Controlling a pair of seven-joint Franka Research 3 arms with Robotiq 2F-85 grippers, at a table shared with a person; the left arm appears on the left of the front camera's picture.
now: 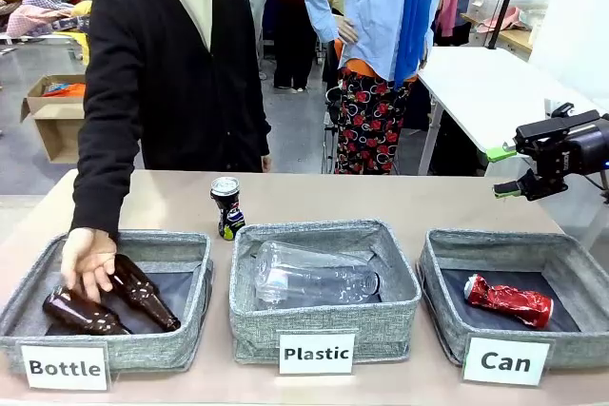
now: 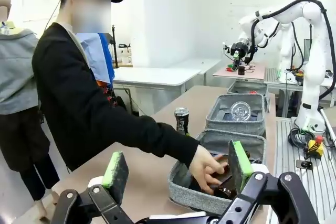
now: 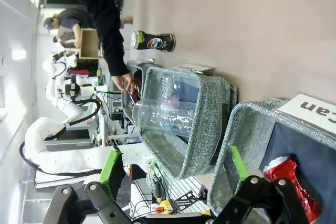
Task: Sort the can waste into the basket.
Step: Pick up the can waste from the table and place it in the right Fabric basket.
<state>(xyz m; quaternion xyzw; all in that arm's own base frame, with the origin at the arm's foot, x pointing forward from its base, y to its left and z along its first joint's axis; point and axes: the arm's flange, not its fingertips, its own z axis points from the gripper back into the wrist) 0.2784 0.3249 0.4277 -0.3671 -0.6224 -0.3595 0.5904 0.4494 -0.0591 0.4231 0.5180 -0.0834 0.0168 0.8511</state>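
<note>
Red can [image 1: 507,300] and black can [image 1: 226,206] share a tan table [image 1: 381,197] with three grey baskets, and the table is the widest thing in the front view. Behind its far edge stands a person [image 1: 171,73] in a black jacket, leaning forward with one hand [image 1: 88,259] down in the leftmost basket. The right gripper [image 1: 501,171] hangs in the air off the table's far right corner, above and behind the rightmost basket, its green-padded fingers spread apart with nothing between them. The left gripper [image 2: 178,163], seen in its own wrist view, likewise has its fingers wide apart and empty, pointing toward the basket where the hand is. The baskets stand in a row along the near edge: the Bottle basket [image 1: 152,349] on the left, the Plastic basket [image 1: 381,325] in the middle, the Can basket [image 1: 571,344] on the right. A clear bottle [image 1: 314,278] lies on its side in the Plastic basket and takes up most of it. Two brown bottles [image 1: 143,292] lie side by side in the Bottle basket, with the hand's fingers on them. The red can, crumpled, lies on its side on the dark lining of the Can basket. The black can stands upright on the bare table just behind the far left corner of the Plastic basket, outside every basket; it has a silver top and blue and yellow marks, and its print is too small to read. White cards [image 1: 316,354] on the basket fronts read "Bottle", "Plastic" and "Can" in black letters.
</note>
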